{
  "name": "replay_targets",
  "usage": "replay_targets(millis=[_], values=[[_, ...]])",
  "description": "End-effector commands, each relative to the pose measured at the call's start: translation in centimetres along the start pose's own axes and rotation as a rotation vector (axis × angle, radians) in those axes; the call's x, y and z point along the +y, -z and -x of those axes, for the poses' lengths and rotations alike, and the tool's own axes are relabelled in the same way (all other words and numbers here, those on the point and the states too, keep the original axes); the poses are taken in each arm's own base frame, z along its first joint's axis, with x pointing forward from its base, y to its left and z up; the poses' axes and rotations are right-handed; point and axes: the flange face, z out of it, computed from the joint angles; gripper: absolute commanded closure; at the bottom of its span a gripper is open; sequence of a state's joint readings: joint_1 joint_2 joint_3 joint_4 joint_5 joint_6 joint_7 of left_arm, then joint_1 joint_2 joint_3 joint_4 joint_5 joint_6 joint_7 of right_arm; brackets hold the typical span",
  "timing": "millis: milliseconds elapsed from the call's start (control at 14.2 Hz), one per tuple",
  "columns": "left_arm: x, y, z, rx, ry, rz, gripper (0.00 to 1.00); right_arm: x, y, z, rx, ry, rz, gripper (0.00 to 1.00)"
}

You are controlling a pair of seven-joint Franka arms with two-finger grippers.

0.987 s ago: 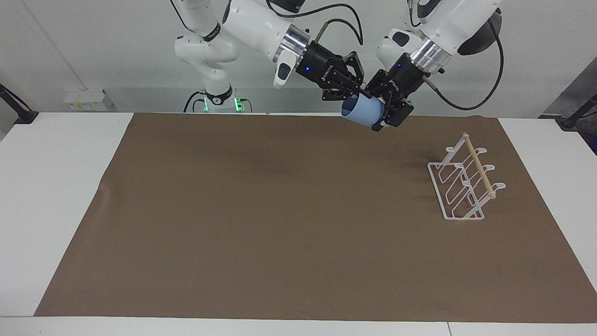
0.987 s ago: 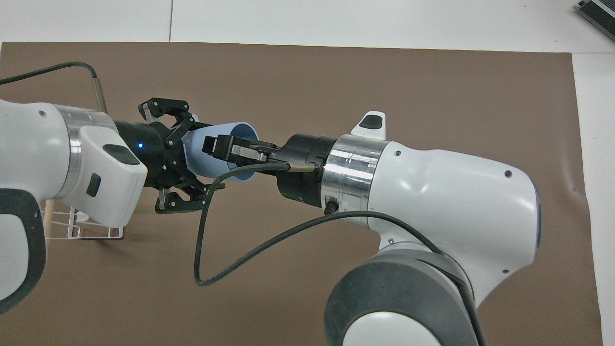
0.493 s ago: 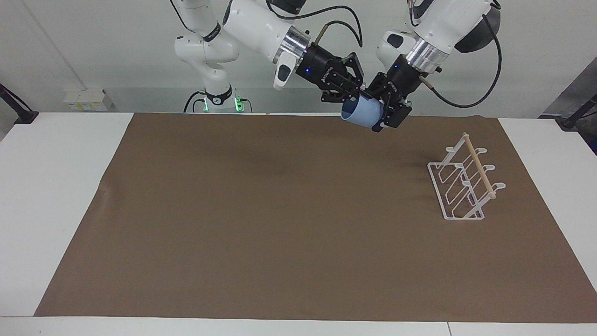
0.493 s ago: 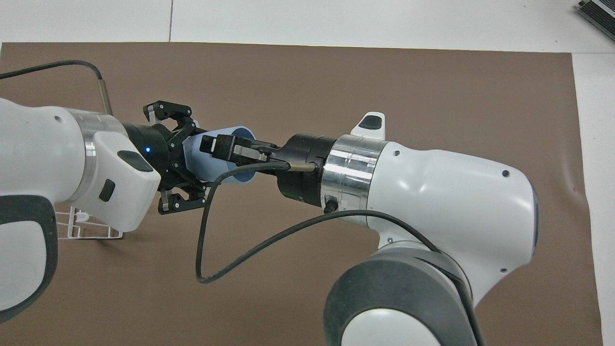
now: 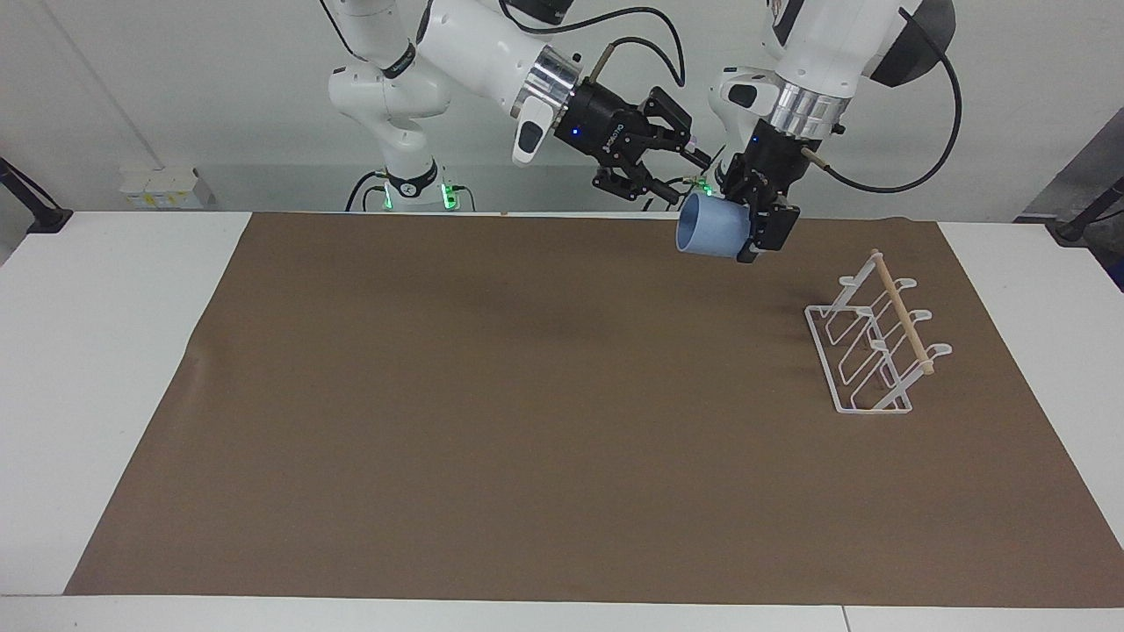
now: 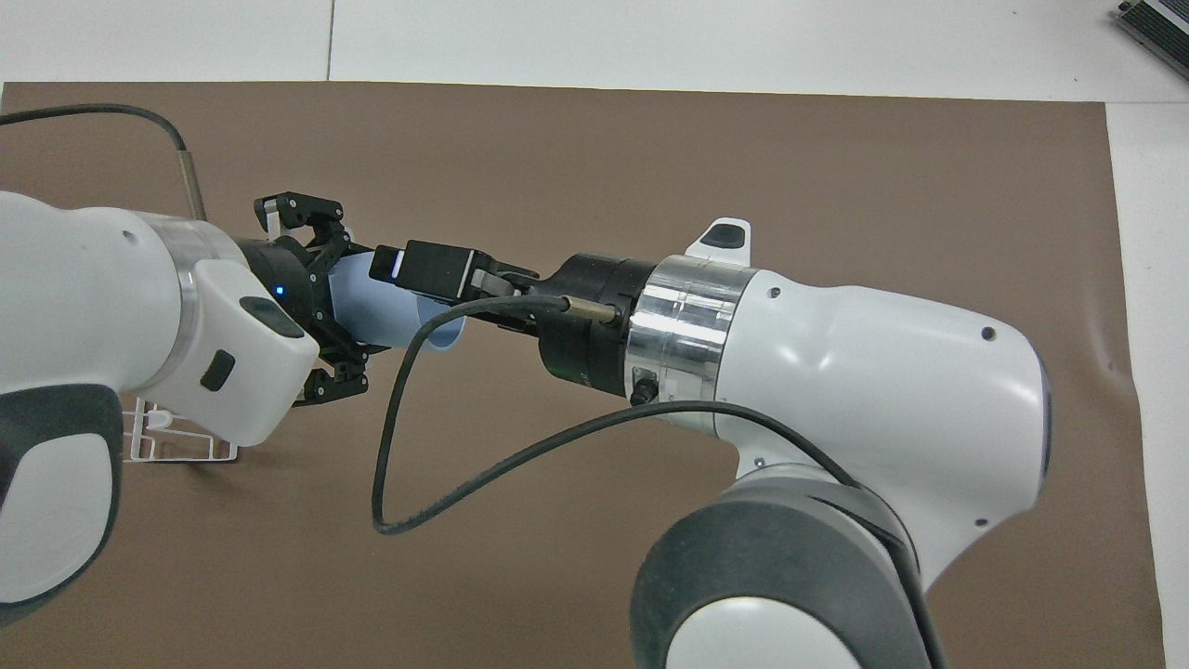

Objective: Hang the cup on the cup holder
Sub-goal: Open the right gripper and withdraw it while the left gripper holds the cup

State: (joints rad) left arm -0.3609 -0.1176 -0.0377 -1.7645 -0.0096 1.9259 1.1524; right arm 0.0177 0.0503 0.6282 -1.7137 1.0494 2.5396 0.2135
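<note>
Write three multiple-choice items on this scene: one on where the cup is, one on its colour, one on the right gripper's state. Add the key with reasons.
1. Where is the cup?
A. On the cup holder
B. In the left gripper, up in the air
C. Lying on the brown mat

2. What colour is the cup?
A. Red
B. Light blue
C. Green

3. The right gripper is
A. open, off the cup
B. clamped on the cup
C. on the holder's dowel

Key: B, its fingers close on the cup above the mat; B, plainly light blue; A, its fingers stand apart, clear of the cup.
</note>
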Motion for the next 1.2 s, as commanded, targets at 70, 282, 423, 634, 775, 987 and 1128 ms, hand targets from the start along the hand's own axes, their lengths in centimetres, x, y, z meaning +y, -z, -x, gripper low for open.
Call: replay_targets(millis=[70, 282, 423, 634, 775, 987, 1128], values=[[1.0, -1.5, 3.9, -0.145, 0.014, 0.002, 1.0, 0.5, 3.0, -3.5, 0.043, 0.05, 0.049, 0.36], [0.7, -2.7, 8.4, -0.25, 0.052, 0.004, 1.0, -0.1, 7.1, -6.8, 0.012, 0.252, 0.235, 0.36], [0.0, -4.1, 11.1, -0.328, 0.099, 0.009, 1.0, 0.3, 9.5, -8.3, -0.009, 0.335, 0.338, 0.36], [0.0, -6.4, 13.6, -0.419, 0.181, 0.016, 1.0, 3.4, 13.1, -10.6, -0.083, 0.481, 0.513, 0.36], [0.2, -8.8, 14.4, -0.486, 0.236, 0.008, 1.0, 4.5, 15.5, -11.2, -0.098, 0.521, 0.648, 0.37], [-0.6, -11.8, 15.7, -0.552, 0.23, 0.019, 1.0, 6.3, 17.4, -11.5, -0.137, 0.528, 0.829, 0.41], [-0.6, -12.7, 13.6, -0.691, 0.078, -0.045, 1.0, 7.3, 19.1, -11.2, -0.154, 0.465, 0.907, 0.43]])
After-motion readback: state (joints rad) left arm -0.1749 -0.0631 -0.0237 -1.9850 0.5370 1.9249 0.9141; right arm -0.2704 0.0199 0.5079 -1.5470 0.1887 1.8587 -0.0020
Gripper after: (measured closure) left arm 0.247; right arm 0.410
